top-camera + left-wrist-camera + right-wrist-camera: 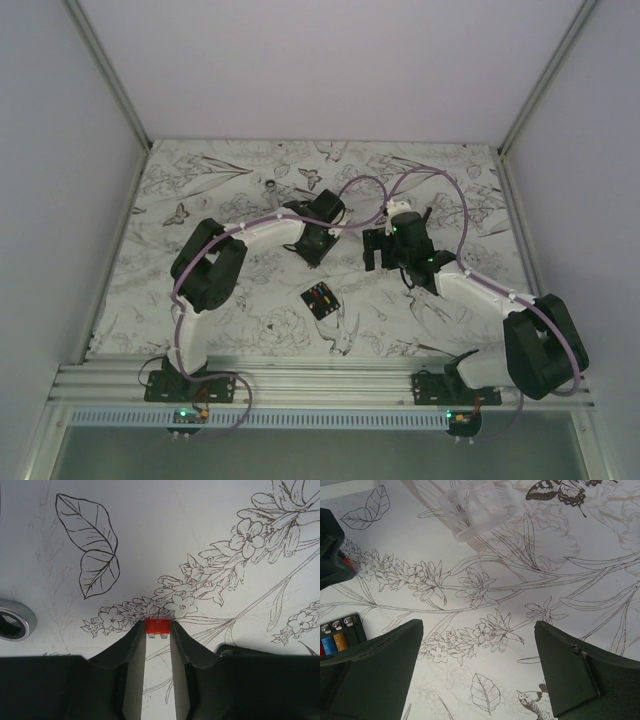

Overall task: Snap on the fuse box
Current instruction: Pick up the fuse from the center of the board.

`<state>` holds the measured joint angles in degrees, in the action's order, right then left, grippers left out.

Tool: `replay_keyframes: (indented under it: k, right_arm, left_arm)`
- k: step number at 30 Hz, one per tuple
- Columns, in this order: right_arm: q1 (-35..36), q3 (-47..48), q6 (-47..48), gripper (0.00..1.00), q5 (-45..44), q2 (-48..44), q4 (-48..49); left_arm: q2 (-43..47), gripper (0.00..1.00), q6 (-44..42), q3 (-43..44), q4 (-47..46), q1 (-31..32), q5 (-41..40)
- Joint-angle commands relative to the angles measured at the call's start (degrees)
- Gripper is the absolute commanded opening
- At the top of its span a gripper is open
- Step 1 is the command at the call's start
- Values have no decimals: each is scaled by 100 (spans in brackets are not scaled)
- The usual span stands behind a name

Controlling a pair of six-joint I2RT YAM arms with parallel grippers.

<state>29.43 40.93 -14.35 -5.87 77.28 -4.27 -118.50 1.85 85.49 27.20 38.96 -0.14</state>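
Note:
The fuse box [320, 300], a small black block with red, yellow and blue fuses on its face, lies on the patterned table between the two arms. In the right wrist view only a corner of the fuse box [340, 635] shows, beside the left finger. My left gripper [312, 255] hovers behind the box, shut on a small red fuse [158, 626] pinched at its fingertips [135, 640]. My right gripper [479, 626] stands wide open over bare table, to the right of the box, with nothing between its fingers.
A clear plastic cover [470, 507] lies on the table beyond the right gripper. A short silver cylinder [12, 625] rests left of the left gripper, towards the back of the table [272, 188]. The floral table mat [200, 190] is walled in on both sides.

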Motion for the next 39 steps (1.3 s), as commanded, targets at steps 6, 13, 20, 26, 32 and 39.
replay_keyframes:
  k: [6, 13, 20, 26, 32, 39]
  right_arm:
    - [52, -128, -48, 100, 446, -382, 453]
    - [107, -434, -266, 99, 1061, -559, 1076]
    - [561, -777, -738, 96, 1454, -615, 2222]
    - [1082, -1220, -1166, 90, 1437, -635, 3797]
    - [1422, -1706, -1445, 78, 1322, -561, 5234]
    - [1786, -1764, -1391, 69, 1245, -455, 5972]
  left_arm:
    - [-156, 19, 771, -114, 250, 37, -151]
    - [627, 20, 1680, -239, 171, 37, -654]
    - [1629, 21, 2853, -506, 147, 40, -941]
    - [2533, 21, 3957, -988, -68, 95, -1058]
    - [3377, 19, 4639, -1582, -473, 393, -1319]
    - [4056, 20, 5138, -1995, -760, 660, -1609]
